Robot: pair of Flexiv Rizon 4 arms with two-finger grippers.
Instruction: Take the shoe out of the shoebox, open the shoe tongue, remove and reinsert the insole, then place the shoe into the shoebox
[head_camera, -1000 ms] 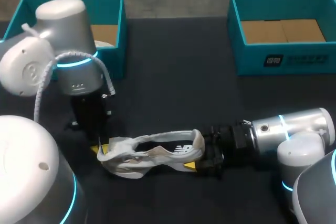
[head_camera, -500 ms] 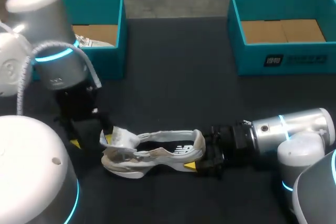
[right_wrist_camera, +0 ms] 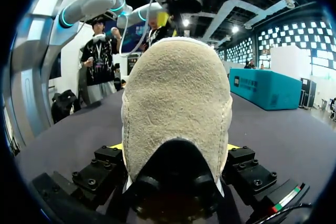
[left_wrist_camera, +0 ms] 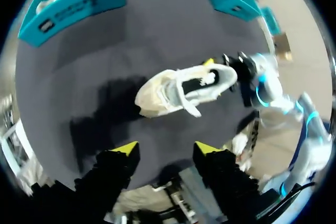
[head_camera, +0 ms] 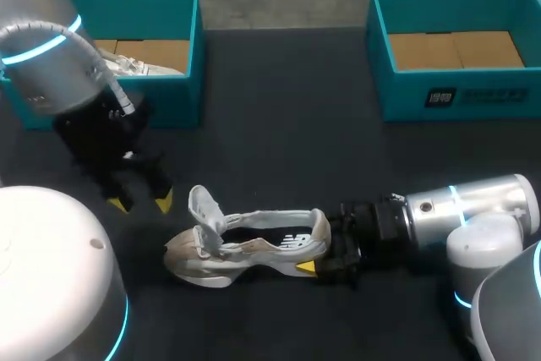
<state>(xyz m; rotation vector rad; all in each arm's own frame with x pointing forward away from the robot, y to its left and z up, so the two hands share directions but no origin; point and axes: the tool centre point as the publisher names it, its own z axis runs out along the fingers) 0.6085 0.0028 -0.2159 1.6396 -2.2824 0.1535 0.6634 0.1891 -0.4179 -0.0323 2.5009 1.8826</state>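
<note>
A white and beige shoe (head_camera: 245, 247) lies on the black table with its toe to the left. Its tongue (head_camera: 203, 205) stands pulled up and forward. My right gripper (head_camera: 332, 255) comes in from the right and is shut on the heel. In the right wrist view the suede heel (right_wrist_camera: 178, 93) fills the space between the fingers of that gripper (right_wrist_camera: 176, 148). My left gripper (head_camera: 140, 202) hovers open to the left of the toe and holds nothing. In the left wrist view the shoe (left_wrist_camera: 181, 87) lies ahead of the left gripper (left_wrist_camera: 164, 148).
A teal shoebox (head_camera: 182, 14) at the back left holds another white shoe (head_camera: 135, 65). A second teal shoebox (head_camera: 448, 95) at the back right shows only its cardboard floor. Bare black table lies between the boxes and the shoe.
My left gripper has let go of the tongue, opened, and drawn back up and to the left. The tongue now stands raised. The right arm and the shoe's heel have kept still.
</note>
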